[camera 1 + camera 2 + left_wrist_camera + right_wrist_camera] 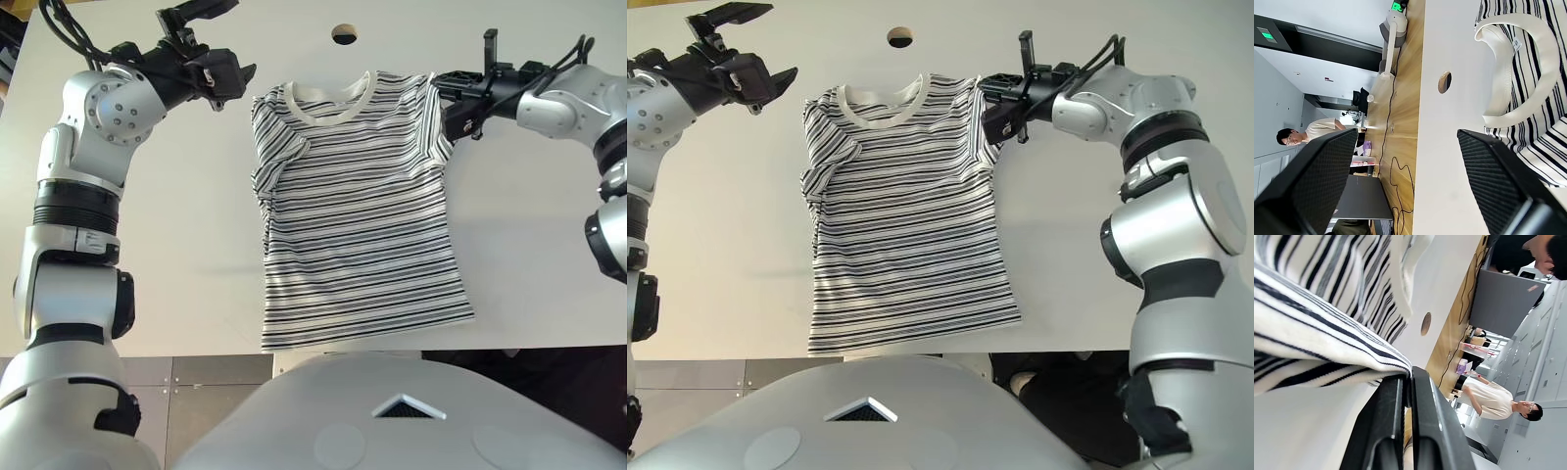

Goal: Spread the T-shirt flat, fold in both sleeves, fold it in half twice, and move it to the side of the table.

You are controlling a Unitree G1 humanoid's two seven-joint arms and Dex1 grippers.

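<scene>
item 1, t-shirt (pixel 358 215): black-and-white striped, short-sleeved. it lay on the white table (pixel 549 245), roughly in the middle, slightly skewed. its hem (pixel 362 328) was nearest, just at the table's near edge, with the right-hand corner sitting a little farther in than the left. the body was mostly flat, with soft wrinkles running up the left side.

item 2, left sleeve (pixel 269 157): bunched and turned in against the body, not spread out.

item 3, collar (pixel 331 98): cream ribbed band at the far end of the shirt, open towards the far side of the table. a small label showed inside it in the left wrist view.

item 4, right gripper (pixel 449 98): at the shirt's right shoulder, low at the table. its fingers were pressed together with a fold of striped fabric pinched between them. the right wrist view showed the cloth running into the closed fingers (pixel 1400 431).

item 5, left gripper (pixel 240 39): off the shirt's left shoulder, close to the collar but apart from the cloth. it was raised above the table. its two black pads (pixel 1317 181) were spread wide and held nothing.

item 6, round hole (pixel 344 34): set in the tabletop just beyond the collar, at the far side.
</scene>
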